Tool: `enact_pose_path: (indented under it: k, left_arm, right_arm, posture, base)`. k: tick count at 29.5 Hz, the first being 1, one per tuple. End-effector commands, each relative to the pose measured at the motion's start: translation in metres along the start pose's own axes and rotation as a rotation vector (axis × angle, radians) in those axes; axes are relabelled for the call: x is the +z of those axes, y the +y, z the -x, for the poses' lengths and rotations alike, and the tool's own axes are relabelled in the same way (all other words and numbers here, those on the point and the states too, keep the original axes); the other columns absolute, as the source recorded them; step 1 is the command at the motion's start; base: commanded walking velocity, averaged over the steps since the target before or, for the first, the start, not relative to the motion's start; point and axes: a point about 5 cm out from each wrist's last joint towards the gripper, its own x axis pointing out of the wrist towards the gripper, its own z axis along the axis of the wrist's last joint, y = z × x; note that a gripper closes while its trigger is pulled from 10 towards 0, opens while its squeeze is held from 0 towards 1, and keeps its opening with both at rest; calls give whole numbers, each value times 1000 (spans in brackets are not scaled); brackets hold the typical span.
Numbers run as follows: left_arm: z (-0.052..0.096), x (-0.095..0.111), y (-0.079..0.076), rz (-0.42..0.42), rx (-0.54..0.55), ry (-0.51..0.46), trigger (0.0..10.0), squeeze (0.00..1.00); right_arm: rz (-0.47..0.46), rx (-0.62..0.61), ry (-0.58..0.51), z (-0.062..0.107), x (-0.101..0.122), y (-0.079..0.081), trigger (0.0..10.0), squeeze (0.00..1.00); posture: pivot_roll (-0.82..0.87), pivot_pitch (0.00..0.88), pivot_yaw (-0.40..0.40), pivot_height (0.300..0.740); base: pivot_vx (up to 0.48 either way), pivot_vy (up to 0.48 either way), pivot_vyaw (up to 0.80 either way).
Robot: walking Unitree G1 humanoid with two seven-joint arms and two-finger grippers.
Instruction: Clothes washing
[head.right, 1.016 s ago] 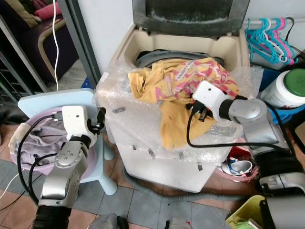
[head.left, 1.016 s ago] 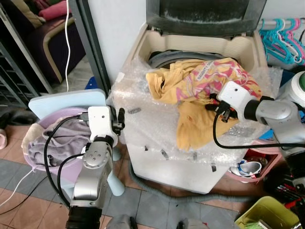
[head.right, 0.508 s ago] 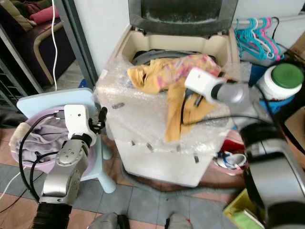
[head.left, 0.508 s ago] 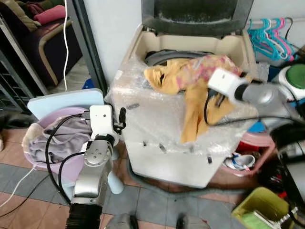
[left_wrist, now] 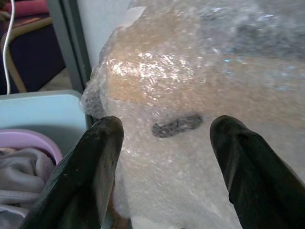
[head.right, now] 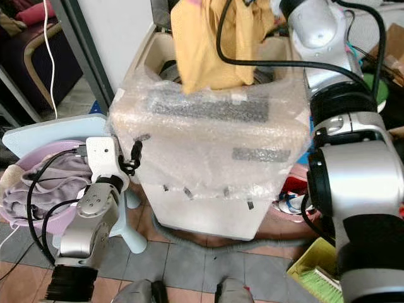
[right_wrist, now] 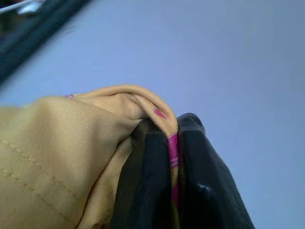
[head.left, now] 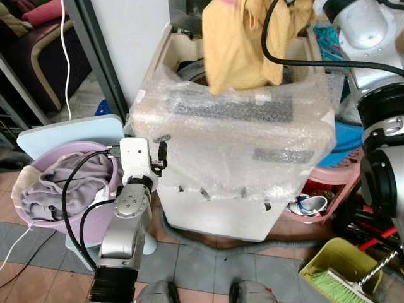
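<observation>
A yellow garment with pink print hangs in the air over the open tub of the top-loading washing machine, which is wrapped in bubble wrap. My right gripper is shut on a fold of that garment, high above the machine; its arm rises at the upper right. My left gripper stands open beside the machine's front left corner, holding nothing. A pink basin with grey clothes sits on a pale blue stool at the left.
A dark metal door frame stands left of the machine. Pink tubs and a shoe lie at the machine's right foot, with a yellow-green bin and brush at the lower right. Tiled floor lies in front.
My right gripper has lifted the yellow garment off the machine's top, high above the tub. The camera has shifted. The left arm has stayed by the machine's corner.
</observation>
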Motion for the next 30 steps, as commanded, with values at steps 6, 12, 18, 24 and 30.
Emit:
enact_pose_path:
  k: [6,12,18,24,30]
  left_arm:
    - [-2,1,4,-5,29,-4,10000,0]
    - [-4,1,-1,-19,-5,0,10000,0]
    - [-4,1,-1,-15,11,-4,10000,0]
    - [-1,0,4,6,47,-5,10000,0]
    - [-1,1,4,-8,41,-16,10000,0]
  right_arm:
    - [-90,214,85,31,-38,53,10000,1000]
    - [-137,226,134,56,-57,64,10000,1000]
    - [-186,97,96,65,-53,56,10000,1000]
    - [-212,-70,42,81,-39,54,10000,1000]
    - [-161,-144,5,96,-25,59,10000,1000]
  posture:
    - [-80,18,45,740]
    - [-91,19,54,740]
    - [-97,22,42,740]
    - [-102,21,40,740]
    - [-96,25,53,740]
  base:
    - [0,0,0]
    - [0,0,0]
    - [0,0,0]
    - [0,0,0]
    - [0,0,0]
